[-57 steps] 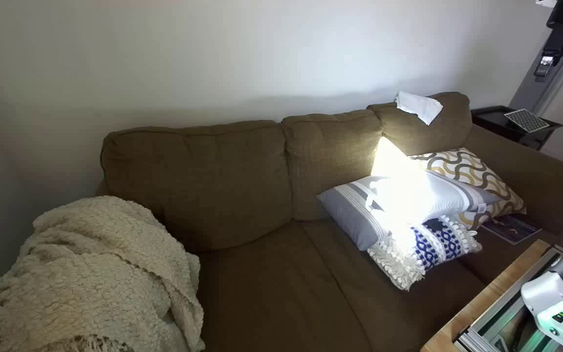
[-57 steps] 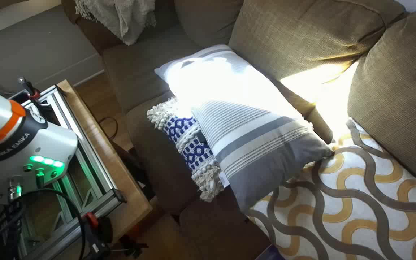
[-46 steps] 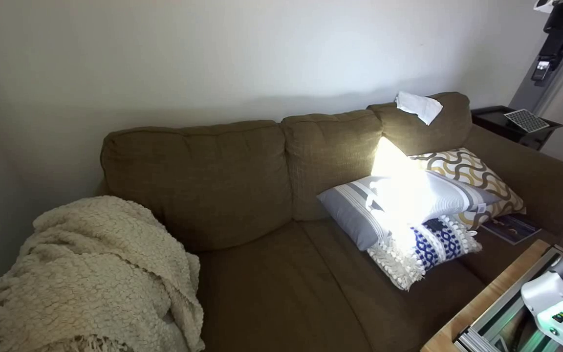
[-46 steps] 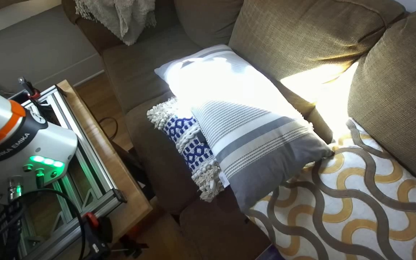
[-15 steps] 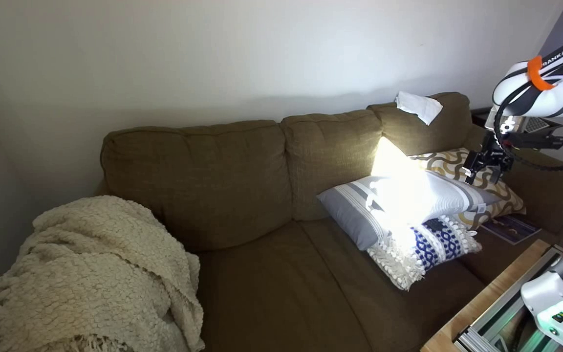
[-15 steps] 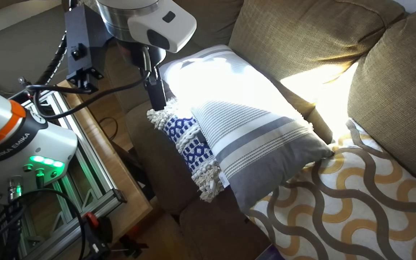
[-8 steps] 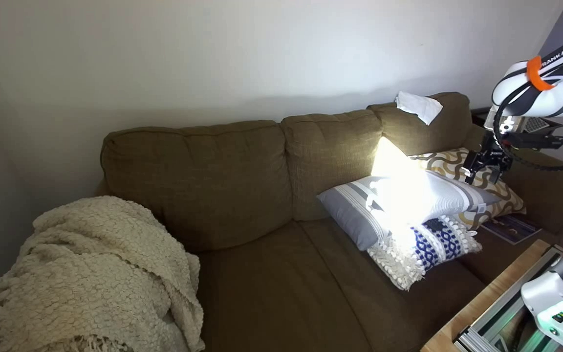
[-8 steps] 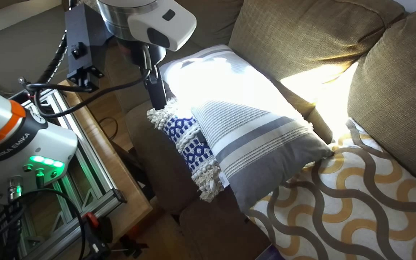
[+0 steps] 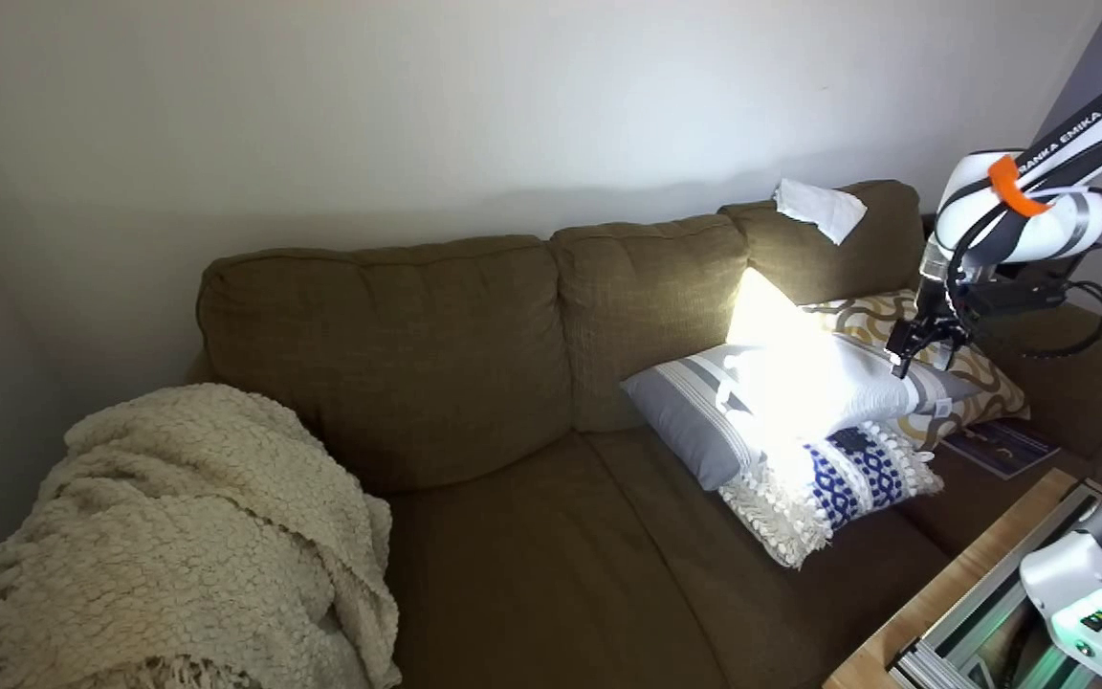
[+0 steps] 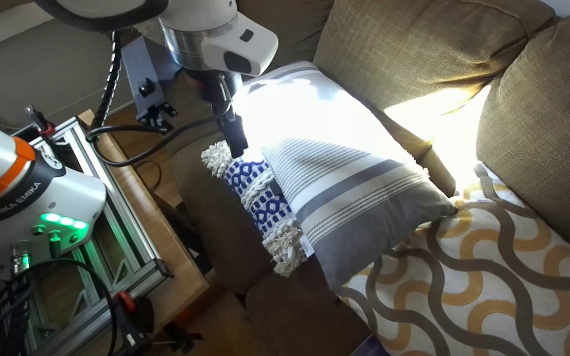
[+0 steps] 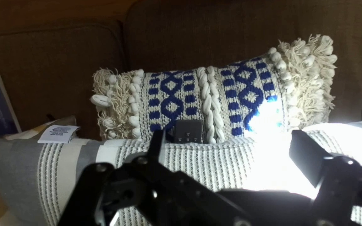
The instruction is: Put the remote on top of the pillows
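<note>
One remote (image 11: 188,130) on blue-patterned pillow (image 11: 171,94), below and apart from end effector (image 11: 227,142); jaws spread wide.

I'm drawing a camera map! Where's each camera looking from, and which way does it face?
An exterior view: near the blanket, facing the sofa and wall; arm, gripper and base show at right.
An exterior view: high near the wavy-patterned pillow, looking down along the sofa; base at left, arm and gripper from the top.
Wrist view: sits on the arm, facing down at the remote; the open gripper's fingers show below.
Both exterior views share the striped pillow.
</note>
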Robot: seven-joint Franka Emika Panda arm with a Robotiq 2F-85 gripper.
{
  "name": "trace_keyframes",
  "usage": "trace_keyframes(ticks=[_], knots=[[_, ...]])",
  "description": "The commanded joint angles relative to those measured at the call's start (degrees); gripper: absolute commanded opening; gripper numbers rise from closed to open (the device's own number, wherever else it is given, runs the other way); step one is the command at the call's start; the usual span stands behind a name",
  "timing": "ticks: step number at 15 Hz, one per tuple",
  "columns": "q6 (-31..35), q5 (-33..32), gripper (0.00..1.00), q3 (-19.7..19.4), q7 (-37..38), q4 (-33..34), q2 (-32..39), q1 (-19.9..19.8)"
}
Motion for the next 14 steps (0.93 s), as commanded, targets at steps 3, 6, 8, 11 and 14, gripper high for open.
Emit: trace_keyframes(ticks=[3, 6, 8, 11, 14], knots=[[14.21, 1.87, 1.0, 0.06, -0.83, -0.1, 10.53, 0.7], [23.59, 4.13, 1.0, 0.61, -1.79, -0.2, 16.25, 0.03], [28.21, 9.87, 1.0, 4.1, -4.99, -0.26, 19.65, -2.09], [33.33, 13.44, 1.0, 9.34, -6.1, -0.27, 24.37, -5.93], [37.75, 11.27, 1.0, 10.78, -3.85, -0.28, 28.97, -7.93]])
